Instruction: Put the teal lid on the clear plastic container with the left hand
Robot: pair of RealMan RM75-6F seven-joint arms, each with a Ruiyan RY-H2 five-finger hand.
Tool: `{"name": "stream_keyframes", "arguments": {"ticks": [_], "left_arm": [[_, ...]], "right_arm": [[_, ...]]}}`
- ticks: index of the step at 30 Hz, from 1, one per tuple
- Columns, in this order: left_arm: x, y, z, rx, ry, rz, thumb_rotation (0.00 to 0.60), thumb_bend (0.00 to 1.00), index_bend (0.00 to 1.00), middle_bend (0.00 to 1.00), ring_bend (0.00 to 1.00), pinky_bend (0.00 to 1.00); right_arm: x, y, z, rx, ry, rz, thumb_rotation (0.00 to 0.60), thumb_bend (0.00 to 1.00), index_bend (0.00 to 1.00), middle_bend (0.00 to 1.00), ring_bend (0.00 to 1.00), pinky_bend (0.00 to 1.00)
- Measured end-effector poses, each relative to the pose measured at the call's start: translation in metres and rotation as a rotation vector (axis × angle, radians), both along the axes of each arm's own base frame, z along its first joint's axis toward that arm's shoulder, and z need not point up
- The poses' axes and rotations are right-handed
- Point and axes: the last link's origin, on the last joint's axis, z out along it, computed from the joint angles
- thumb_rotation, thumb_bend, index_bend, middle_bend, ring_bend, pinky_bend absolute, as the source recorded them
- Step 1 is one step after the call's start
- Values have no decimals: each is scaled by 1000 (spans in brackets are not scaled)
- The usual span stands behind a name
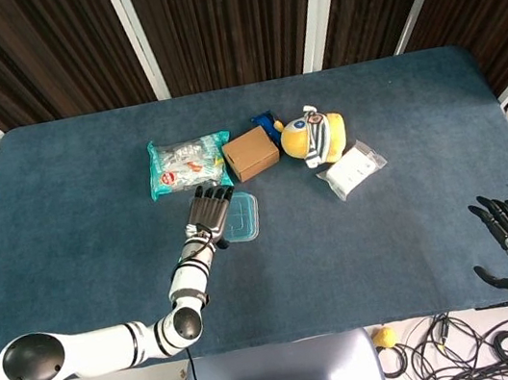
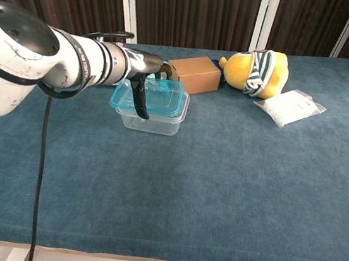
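The translucent teal rectangular plastic lid with rounded corners (image 2: 155,96) lies roughly flat over the top of the clear rectangular plastic container (image 2: 152,121), shifted towards its left side so the lid's left edge overhangs the rim. The container stands upright on the blue cloth near the middle of the table, and looks empty through its clear walls. From above, the lid (image 1: 244,216) hides the container beneath it.

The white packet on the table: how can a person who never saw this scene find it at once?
Start at the yellow plush toy with the striped cloth round its middle, near the far middle of the blue table. The white packet lies just beside it, toward the robot's right. It alone is flat, white and in clear wrapping, unlike the brown box.
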Motion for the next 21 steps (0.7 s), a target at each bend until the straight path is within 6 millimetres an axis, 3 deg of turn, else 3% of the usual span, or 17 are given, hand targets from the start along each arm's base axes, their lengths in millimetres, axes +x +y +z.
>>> {"name": "stream_keyframes", "arguments": {"ticks": [21], "left_arm": [[0, 1, -3, -1, 6, -1, 600, 206, 0, 87, 2, 15]], "right_arm": [[-1, 1, 2, -6, -3, -1, 600, 200, 0, 0, 0, 0]]}}
